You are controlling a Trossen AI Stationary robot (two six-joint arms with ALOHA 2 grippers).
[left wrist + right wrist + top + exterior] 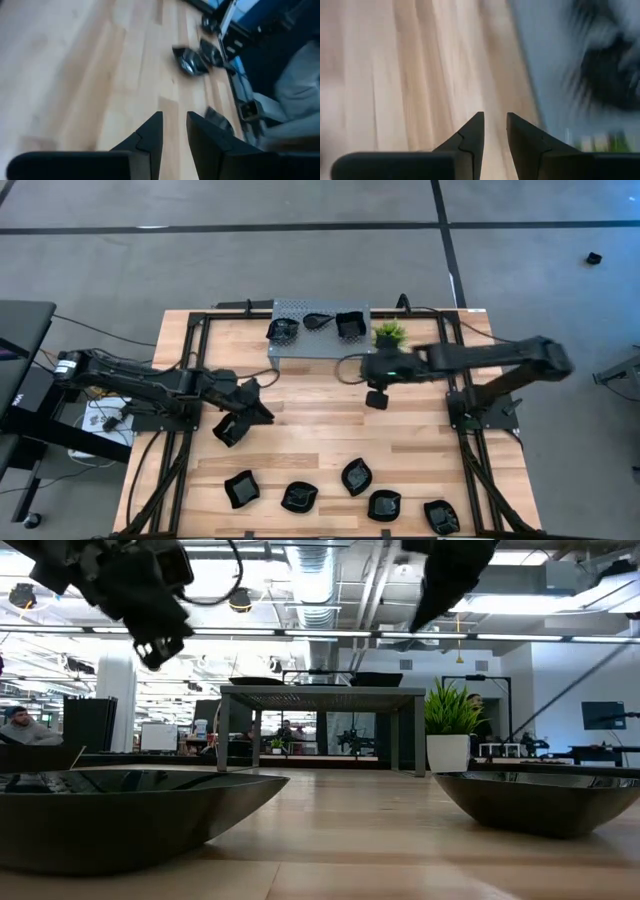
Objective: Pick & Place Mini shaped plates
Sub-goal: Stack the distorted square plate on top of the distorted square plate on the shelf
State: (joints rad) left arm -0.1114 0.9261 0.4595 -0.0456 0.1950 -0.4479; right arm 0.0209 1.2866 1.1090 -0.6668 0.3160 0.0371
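Several glossy black mini shaped plates (299, 497) lie in a row on the wooden table near its front edge; two of them loom large in the low view (120, 810). Three more plates (318, 322) sit on top of the grey perforated stand (300, 345) at the far edge. My left gripper (232, 428) hovers over the table's left middle, and its fingers (150, 137) stand a narrow gap apart with nothing between them. My right gripper (377, 398) hovers just in front of the stand, its fingers (471, 135) also slightly apart and empty.
A small green plant (389, 333) stands right of the stand. A black metal frame (190, 350) borders the tabletop on both sides. Bare wood (320, 430) lies between the stand and the row of plates. People sit in the room behind the table (22, 725).
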